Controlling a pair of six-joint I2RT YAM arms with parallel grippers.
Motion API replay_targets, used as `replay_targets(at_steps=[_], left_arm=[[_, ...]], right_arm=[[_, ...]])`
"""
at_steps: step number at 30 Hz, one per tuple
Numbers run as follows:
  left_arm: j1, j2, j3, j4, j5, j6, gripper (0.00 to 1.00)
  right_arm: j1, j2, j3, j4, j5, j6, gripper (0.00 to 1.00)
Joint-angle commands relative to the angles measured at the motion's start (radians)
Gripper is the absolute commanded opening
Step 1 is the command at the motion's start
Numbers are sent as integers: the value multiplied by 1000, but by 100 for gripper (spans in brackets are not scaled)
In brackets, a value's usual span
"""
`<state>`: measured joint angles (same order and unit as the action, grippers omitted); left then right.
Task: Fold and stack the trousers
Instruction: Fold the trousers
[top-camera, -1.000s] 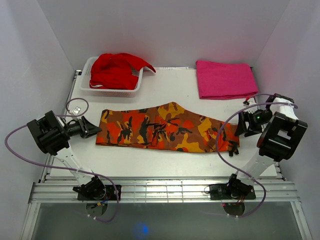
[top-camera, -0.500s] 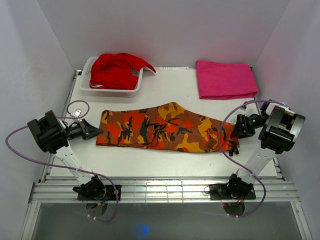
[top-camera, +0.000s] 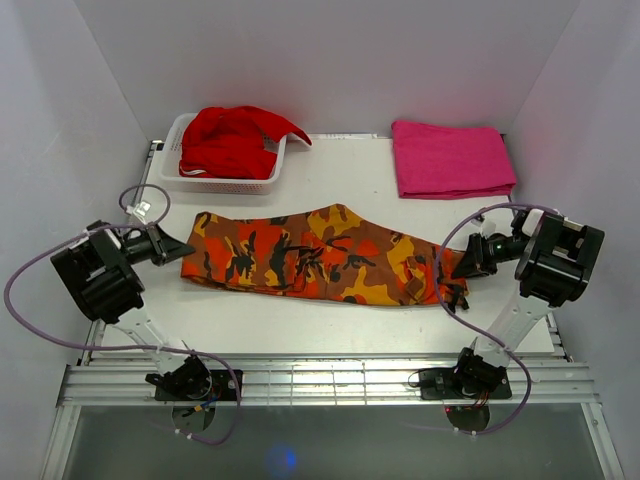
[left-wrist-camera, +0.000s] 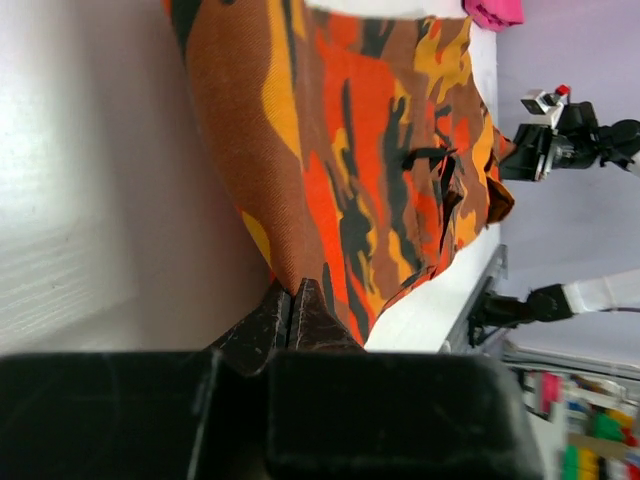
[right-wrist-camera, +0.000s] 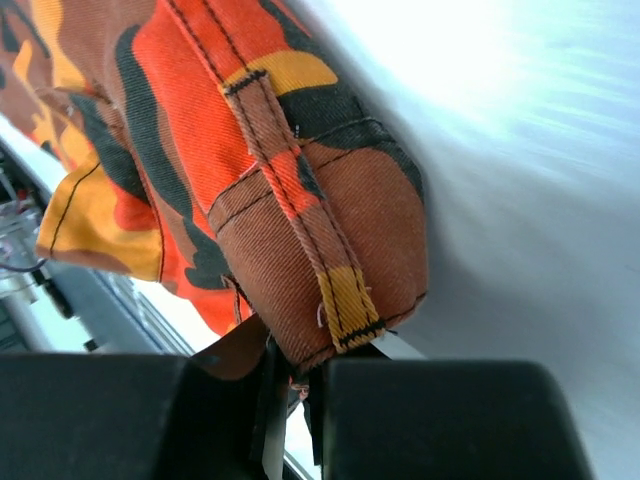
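You see the camouflage trousers (top-camera: 320, 255) lying lengthwise across the middle of the tabletop (top-camera: 330, 170), folded into one long strip. Your left gripper (top-camera: 182, 247) is clamped on the strip's left end, near the tabletop's left edge. Your right gripper (top-camera: 464, 264) is pinched closed on the belt-loop end, near the right edge. A white basket (top-camera: 190, 178) holding a red garment (top-camera: 232, 140) sits at the far left corner, and a folded pink cloth (top-camera: 450, 158) at the far right.

The trousers (top-camera: 320, 258), camouflage in orange, red, yellow and black, lie folded lengthwise as a long band across the middle of the table (top-camera: 330, 180), slanting slightly from far left to near right. The left gripper (top-camera: 186, 247) pinches the left end. The right gripper (top-camera: 462, 268) pinches the belt-looped end.
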<state>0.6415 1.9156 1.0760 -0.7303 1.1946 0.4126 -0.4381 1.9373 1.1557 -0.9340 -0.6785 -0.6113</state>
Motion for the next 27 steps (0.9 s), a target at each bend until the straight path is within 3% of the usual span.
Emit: replay_targets(at_steps=[1, 5, 10, 17, 18, 22, 27], left_arm=[[3, -216, 87, -73, 8, -29, 0], [-58, -334, 197, -147, -33, -72, 0], [-276, -440, 246, -150, -111, -184, 0], [-627, -526, 184, 135, -256, -558, 0], [-745, -527, 174, 161, -353, -593, 0], [-986, -468, 214, 224, -698, -791, 0], [-1222, -331, 288, 264, -895, -877, 0]], right_arm=[[50, -63, -37, 12, -105, 44, 8], [94, -81, -67, 44, -154, 90, 8], [144, -77, -103, 122, -184, 171, 8], [202, -55, -151, 202, -211, 225, 8], [213, -54, -154, 207, -214, 228, 8], [226, -47, -165, 225, -227, 246, 8], [233, -44, -174, 244, -243, 272, 8]])
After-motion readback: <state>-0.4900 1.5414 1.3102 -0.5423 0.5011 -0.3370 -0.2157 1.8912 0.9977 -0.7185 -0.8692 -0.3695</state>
